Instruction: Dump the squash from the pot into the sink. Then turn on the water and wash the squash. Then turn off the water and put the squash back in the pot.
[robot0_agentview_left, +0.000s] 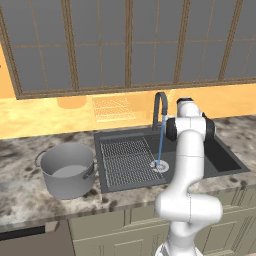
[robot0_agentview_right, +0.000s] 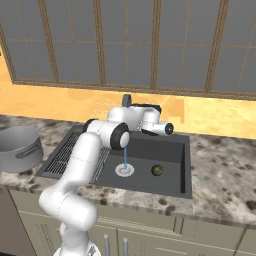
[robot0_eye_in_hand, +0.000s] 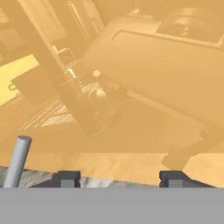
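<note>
In the left base view, the pot (robot0_agentview_left: 67, 170) stood upright on the speckled counter (robot0_agentview_left: 22, 192) just left of the sink (robot0_agentview_left: 226, 161), apart from it. A thin blue stream of water (robot0_agentview_left: 160, 142) fell from the dark curved faucet (robot0_agentview_left: 159, 107) onto the round silver drain (robot0_agentview_left: 159, 166), beside the ribbed draining section (robot0_agentview_left: 125, 161). The white arm (robot0_agentview_left: 189, 165) rose in front of the basin.

In the right base view, the squash (robot0_agentview_right: 157, 170) lay on the basin floor, just right of the drain (robot0_agentview_right: 124, 170) and apart from it, with the water (robot0_agentview_right: 125, 157) falling onto the drain. The arm (robot0_agentview_right: 85, 160) reached over the sink toward the faucet (robot0_agentview_right: 127, 100), its hand by the back rim. The pot (robot0_agentview_right: 19, 148) sat on the counter (robot0_agentview_right: 225, 170) to the far left.

In the hand view, the gripper (robot0_eye_in_hand: 119, 178) showed two dark fingertips (robot0_eye_in_hand: 66, 178) spread apart with nothing between them, facing a glossy yellow wall (robot0_eye_in_hand: 144, 131) with reflections; a grey rod (robot0_eye_in_hand: 17, 161) stood just left of the left tip
</note>
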